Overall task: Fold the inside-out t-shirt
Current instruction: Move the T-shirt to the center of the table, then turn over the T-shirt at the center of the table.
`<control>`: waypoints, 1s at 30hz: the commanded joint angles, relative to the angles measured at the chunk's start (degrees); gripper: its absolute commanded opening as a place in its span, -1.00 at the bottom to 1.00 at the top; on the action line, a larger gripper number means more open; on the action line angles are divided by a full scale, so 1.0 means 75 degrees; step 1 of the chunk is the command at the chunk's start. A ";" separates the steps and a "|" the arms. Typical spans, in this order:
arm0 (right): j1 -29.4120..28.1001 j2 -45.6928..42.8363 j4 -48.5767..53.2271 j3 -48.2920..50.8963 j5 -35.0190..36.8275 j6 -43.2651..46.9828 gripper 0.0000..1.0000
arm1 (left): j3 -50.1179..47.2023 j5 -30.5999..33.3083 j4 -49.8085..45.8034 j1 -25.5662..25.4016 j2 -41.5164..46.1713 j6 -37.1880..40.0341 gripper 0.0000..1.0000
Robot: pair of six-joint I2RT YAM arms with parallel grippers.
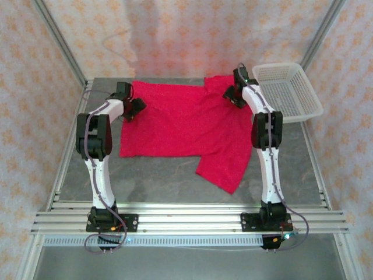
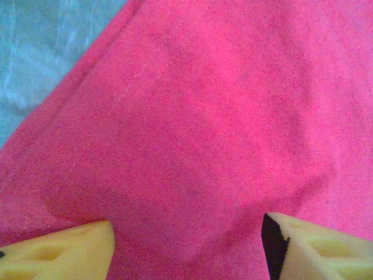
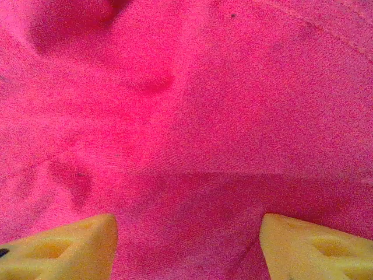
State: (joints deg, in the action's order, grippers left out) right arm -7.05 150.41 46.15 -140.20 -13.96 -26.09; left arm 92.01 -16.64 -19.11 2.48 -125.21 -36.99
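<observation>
Reference: top view, 12 o'clock pointing away from the arm bases.

1. Position. The inside-out t-shirt lies spread on the table, from mid-table toward the far side. One flap runs out toward 5 o'clock, nearest the bases.
2. Orientation. The main panel's long axis follows the 9–3 line. Which end carries the neck cannot be told.
3. Left gripper. Stationed at the shirt's 9 o'clock edge. Its fingers stand well apart over the cloth, nothing pinched.
4. Right gripper. Stationed over the cloth at about 2 o'clock. Its fingers are likewise wide apart and hold nothing.
5. Step, as judged. The cloth is laid out and the first fold is not yet begun.
6. Next move. Each side must pinch an edge layer and lift evenly, without dragging the 5 o'clock flap.
7. Clearance. The mesh basket sits at 2 o'clock, just beside the right arm — keep clear.
</observation>
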 commanded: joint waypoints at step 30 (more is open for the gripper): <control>-0.1894 -0.9925 -0.0715 1.1707 0.0784 -0.0439 0.18 | -0.6429 0.0918 -0.0649 0.0454 0.5468 -0.0086 0.01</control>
State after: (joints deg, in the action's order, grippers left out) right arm -20.86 79.18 39.64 -53.76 -9.82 -27.59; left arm 45.01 -10.92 -26.72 5.41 -82.39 -36.23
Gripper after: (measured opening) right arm 0.594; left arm 0.501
